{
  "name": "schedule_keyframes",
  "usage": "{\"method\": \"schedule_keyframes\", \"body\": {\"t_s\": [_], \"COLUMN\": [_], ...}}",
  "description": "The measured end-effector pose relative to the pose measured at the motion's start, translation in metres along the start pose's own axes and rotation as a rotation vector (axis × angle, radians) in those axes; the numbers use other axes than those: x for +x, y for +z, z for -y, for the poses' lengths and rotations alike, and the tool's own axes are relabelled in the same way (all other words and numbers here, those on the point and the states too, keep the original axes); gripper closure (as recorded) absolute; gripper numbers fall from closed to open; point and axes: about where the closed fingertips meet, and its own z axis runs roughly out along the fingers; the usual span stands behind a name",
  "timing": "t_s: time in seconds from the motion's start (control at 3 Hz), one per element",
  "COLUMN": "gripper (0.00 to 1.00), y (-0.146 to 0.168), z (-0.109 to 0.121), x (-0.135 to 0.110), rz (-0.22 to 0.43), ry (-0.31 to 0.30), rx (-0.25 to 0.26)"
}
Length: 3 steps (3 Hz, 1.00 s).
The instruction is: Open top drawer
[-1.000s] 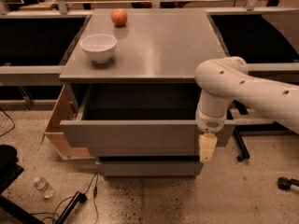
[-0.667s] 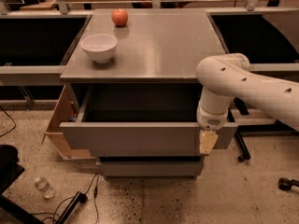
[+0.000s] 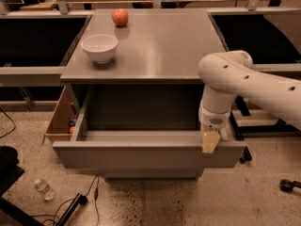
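Wooden box sits at the cabinet's 9 o'clock, with the white bowl and apple up top around 11. The top drawer has slid noticeably further out than a second ago, so way more of the deep grey inside shows. The gripper is on the front's top edge, toward the drawer's 3 o'clock end (can't tell if it's clamped or just hooked). I'd call the opening only partly done.

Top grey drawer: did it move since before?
Yes. The wide matte-grey top drawer slid further out from under the fixed grey cabinet top, toward the camera, with the gripper at its front right rim.
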Motion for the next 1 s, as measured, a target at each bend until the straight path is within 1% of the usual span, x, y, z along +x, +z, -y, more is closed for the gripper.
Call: {"method": "schedule_keyframes", "body": {"t_s": [0.33,0.67,1.0], "gripper": [1.00,1.00,1.00], "y": [-0.004,-0.006,-0.008], "z": [-0.046,-0.057,-0.081], "x": [0.037,0.043,0.061], "rz": [-0.040,-0.049,-0.062], "ry": [0.049,0.062,0.093], "rx": [-0.032,-0.039,-0.057]}}
